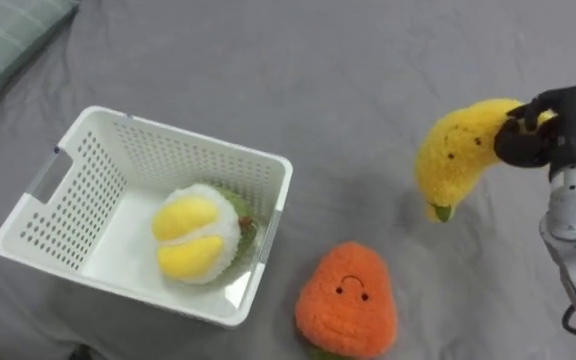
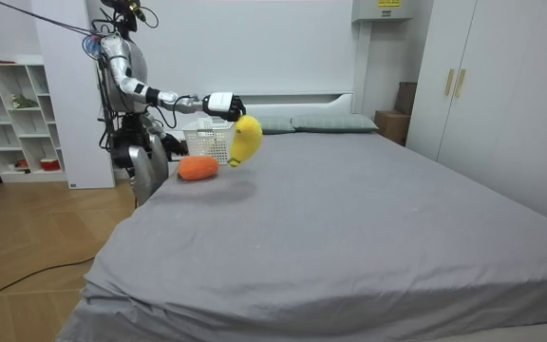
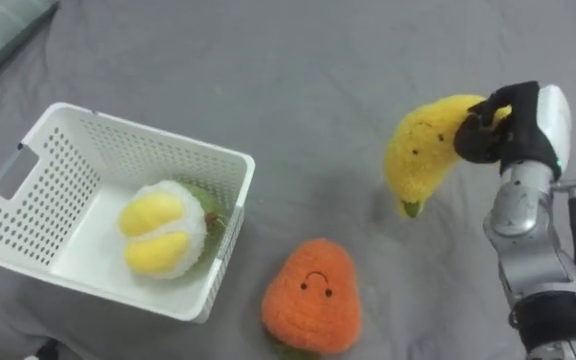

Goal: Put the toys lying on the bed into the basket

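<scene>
My right hand (image 1: pixel 534 133) (image 3: pixel 500 130) (image 2: pixel 224 103) is shut on a yellow plush banana (image 1: pixel 458 152) (image 3: pixel 423 148) (image 2: pixel 246 139) and holds it in the air above the grey bed (image 1: pixel 368 70), to the right of the basket. An orange plush carrot with a smiling face (image 1: pixel 348 300) (image 3: pixel 311 297) (image 2: pixel 198 168) lies on the bed just right of the basket's near corner. The white perforated basket (image 1: pixel 78 160) (image 3: pixel 38 150) (image 2: pixel 207 142) stands at the left and holds a white, yellow and green plush toy (image 1: pixel 196 233) (image 3: pixel 161 231).
A green-grey pillow (image 1: pixel 3 40) lies at the far left corner. In the room view I stand at the bed's side near its head, with pillows (image 2: pixel 335 123) by the headboard, a white shelf (image 2: pixel 12 114) behind me and wardrobes (image 2: pixel 501 85) at the room view's right.
</scene>
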### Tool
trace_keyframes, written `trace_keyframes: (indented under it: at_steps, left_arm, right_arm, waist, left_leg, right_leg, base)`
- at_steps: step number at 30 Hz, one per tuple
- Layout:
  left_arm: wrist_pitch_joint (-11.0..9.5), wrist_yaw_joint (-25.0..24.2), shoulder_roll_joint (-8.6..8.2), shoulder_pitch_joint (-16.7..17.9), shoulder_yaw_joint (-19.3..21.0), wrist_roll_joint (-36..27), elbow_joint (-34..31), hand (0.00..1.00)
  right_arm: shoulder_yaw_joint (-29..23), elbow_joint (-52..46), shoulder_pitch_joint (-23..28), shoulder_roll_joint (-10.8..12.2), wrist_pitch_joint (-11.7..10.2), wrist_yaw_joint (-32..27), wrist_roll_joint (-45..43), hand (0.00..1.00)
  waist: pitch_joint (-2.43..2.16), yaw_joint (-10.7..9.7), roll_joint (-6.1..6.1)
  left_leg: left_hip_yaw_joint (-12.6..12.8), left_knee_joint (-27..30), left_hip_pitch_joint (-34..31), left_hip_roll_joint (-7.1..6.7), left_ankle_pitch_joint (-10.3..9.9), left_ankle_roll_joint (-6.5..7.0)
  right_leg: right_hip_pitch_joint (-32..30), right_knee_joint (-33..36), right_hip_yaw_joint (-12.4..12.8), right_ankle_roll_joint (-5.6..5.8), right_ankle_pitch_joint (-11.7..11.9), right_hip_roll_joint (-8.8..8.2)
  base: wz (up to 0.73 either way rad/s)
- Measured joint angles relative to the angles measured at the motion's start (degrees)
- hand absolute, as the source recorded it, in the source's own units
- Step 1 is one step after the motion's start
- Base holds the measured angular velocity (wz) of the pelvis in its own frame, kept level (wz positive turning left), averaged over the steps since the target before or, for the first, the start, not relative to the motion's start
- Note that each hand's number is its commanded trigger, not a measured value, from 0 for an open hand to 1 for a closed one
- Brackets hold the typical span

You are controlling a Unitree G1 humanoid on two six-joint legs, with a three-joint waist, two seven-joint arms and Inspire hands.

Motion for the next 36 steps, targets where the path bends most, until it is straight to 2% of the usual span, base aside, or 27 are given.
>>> trace_keyframes:
  at_steps: [4,6,11,16,19,26,29,33,36]
  left_arm:
    - [0.00,1.52,-0.40,1.20,2.87,0.45,-0.01,0.00]
    - [0.00,1.96,-0.46,1.29,3.72,0.52,-0.02,0.00]
    - [0.00,1.96,-1.23,1.24,5.83,0.51,-0.14,0.00]
    - [-0.01,1.99,-1.49,0.39,5.90,0.51,-0.32,0.00]
    - [-0.01,1.99,-2.16,0.21,5.82,0.53,-0.32,0.00]
    - [0.05,1.99,-2.34,-0.23,5.79,2.80,-0.99,0.00]
    - [0.12,1.99,-2.52,-0.47,5.88,4.03,-0.97,0.00]
    - [0.36,1.99,-2.49,-1.32,5.85,5.60,-0.98,0.00]
    - [1.13,1.99,-2.48,-1.51,5.87,7.00,-0.97,0.00]
  right_arm:
    - [-0.11,-8.02,3.20,0.75,-0.12,0.87,-1.25,1.00]
    - [-0.24,-9.73,3.36,0.74,-0.08,1.99,-1.18,1.00]
    - [-0.60,-17.80,5.70,1.03,-0.03,5.16,-1.79,1.00]
    - [-0.61,-21.22,5.65,1.09,-0.03,7.66,-5.05,1.00]
    - [-0.61,-22.83,5.65,1.12,-0.03,8.88,-5.87,1.00]
    - [-0.47,-27.01,5.65,1.29,0.09,11.93,-6.85,1.00]
    - [-0.41,-30.01,5.64,2.64,0.50,14.19,-7.44,1.00]
    - [0.23,-32.11,5.64,5.80,1.47,16.80,-7.81,1.00]
    - [0.70,-33.70,5.26,7.18,2.67,18.23,-7.78,1.00]
  waist:
    - [-0.25,-0.38,0.37]
    - [-0.26,-1.16,0.39]
    - [-0.22,-1.37,0.30]
    - [0.03,-0.69,-0.67]
    - [0.02,-0.26,-0.70]
    - [0.09,0.68,-0.59]
    - [0.16,1.00,-0.71]
    - [0.38,1.75,-1.28]
    - [0.31,2.40,-1.76]
  left_leg:
    - [0.39,0.00,2.31,0.35,-0.56,-0.25]
    - [-0.13,0.00,2.88,0.34,-0.61,-0.33]
    - [-0.19,-0.10,4.02,0.34,-0.74,-0.45]
    - [-0.37,-0.10,4.77,0.32,-1.07,-0.47]
    - [-0.37,-0.12,5.05,0.25,-1.18,-0.40]
    - [-0.46,-0.46,5.25,0.33,-1.29,-0.44]
    - [-0.46,-0.57,5.27,0.32,-1.35,-0.44]
    - [-0.58,-0.59,5.07,0.30,-1.49,-0.44]
    - [-0.70,-0.59,5.05,0.29,-1.53,-0.42]
  right_leg:
    - [2.54,-0.56,-0.02,-0.13,-0.10,0.05]
    - [3.36,-0.88,-0.11,-0.12,-0.13,0.15]
    - [4.67,-0.89,-0.03,-0.09,-0.42,0.21]
    - [5.23,-0.88,0.01,0.04,-0.68,0.26]
    - [5.51,-0.88,0.03,0.07,-0.69,0.52]
    - [5.61,-0.87,-0.14,0.08,-0.69,0.29]
    - [5.62,-0.87,-0.08,0.08,-0.69,0.40]
    - [5.59,-0.86,-0.10,0.08,-0.69,0.57]
    - [5.32,-0.86,-0.17,0.09,-0.69,0.57]
  base:
    - [-0.06]
    - [0.07]
    - [0.01]
    - [0.00]
    - [0.00]
    - [0.00]
    - [0.00]
    - [-0.01]
    - [0.00]
